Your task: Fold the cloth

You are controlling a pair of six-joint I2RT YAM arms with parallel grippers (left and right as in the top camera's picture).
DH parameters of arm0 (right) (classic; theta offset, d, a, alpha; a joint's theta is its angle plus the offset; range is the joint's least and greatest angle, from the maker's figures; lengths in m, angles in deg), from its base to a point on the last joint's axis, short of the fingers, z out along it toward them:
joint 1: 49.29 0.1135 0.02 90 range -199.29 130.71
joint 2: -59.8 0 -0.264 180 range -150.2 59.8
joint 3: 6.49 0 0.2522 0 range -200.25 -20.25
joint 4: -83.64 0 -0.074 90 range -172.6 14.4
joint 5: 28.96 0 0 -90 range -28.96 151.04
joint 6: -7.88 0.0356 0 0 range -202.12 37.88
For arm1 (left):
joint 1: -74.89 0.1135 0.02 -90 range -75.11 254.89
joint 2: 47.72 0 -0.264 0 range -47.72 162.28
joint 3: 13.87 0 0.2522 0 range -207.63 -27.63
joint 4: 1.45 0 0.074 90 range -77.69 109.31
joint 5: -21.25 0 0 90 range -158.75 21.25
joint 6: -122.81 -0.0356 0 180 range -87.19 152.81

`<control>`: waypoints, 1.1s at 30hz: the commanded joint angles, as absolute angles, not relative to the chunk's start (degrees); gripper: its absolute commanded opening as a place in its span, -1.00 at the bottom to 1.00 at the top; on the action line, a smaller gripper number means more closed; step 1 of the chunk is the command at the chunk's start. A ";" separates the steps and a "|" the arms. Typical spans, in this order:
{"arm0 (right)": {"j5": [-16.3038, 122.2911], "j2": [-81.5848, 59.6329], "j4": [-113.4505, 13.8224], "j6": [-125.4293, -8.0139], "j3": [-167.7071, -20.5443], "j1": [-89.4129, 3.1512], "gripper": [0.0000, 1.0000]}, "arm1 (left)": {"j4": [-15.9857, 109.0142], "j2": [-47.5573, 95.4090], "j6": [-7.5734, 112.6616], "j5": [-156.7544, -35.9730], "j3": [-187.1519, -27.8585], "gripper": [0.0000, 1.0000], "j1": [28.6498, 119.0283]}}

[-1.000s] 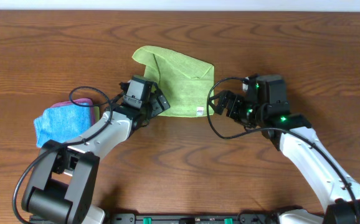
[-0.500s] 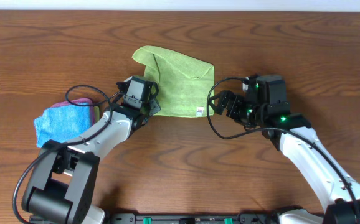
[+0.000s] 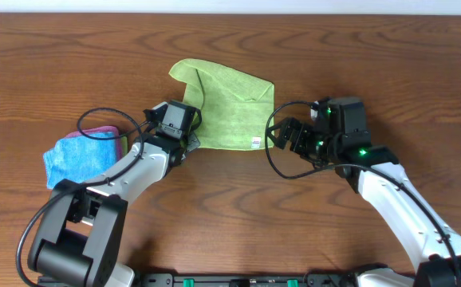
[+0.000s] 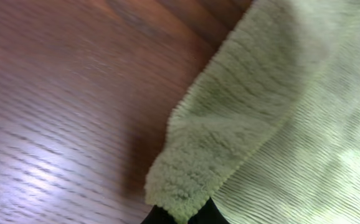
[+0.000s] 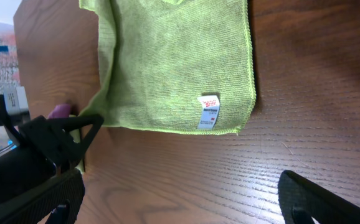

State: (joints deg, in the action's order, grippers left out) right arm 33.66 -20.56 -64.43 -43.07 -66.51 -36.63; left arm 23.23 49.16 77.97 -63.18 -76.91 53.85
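The lime-green cloth (image 3: 232,108) lies on the wooden table, partly folded over at its far side, its white tag (image 3: 256,143) at the near right corner. My left gripper (image 3: 193,136) is shut on the cloth's near left corner. In the left wrist view that fluffy corner (image 4: 189,177) is pinched between the dark fingertips (image 4: 158,216) at the bottom edge. My right gripper (image 3: 281,135) stands open just right of the tag corner, apart from the cloth. The right wrist view shows the cloth (image 5: 174,62), the tag (image 5: 210,112) and bare wood between the wide-set fingers (image 5: 307,199).
A folded blue cloth (image 3: 72,159) lies at the left with a pink cloth (image 3: 103,132) tucked behind it, close to my left arm. Black cables loop off both wrists. The table's far edge (image 3: 230,13) runs along the top.
My left gripper has shut on the cloth's near left corner and drawn back slightly to the left. The right arm has not moved.
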 commanded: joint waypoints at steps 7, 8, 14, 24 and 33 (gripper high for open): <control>33.84 -20.84 -63.27 -44.08 -66.09 -36.78 0.99 | 25.56 49.23 77.60 -52.82 -77.41 -0.88 55.01; 33.81 -20.84 -63.25 -44.08 -66.09 -36.78 0.99 | 25.74 49.23 77.60 -52.58 -77.41 -0.88 55.07; 33.84 -20.84 -63.25 -44.08 -66.09 -36.78 0.99 | 28.01 49.23 77.65 -49.98 -77.41 -0.78 55.84; 33.84 -20.84 -63.25 -44.08 -66.09 -36.78 0.99 | 30.96 45.47 77.91 -48.82 -77.47 -0.12 57.37; 33.86 -20.84 -63.31 -44.03 -66.09 -35.91 0.99 | 33.21 39.94 82.74 -49.63 -77.47 0.17 60.04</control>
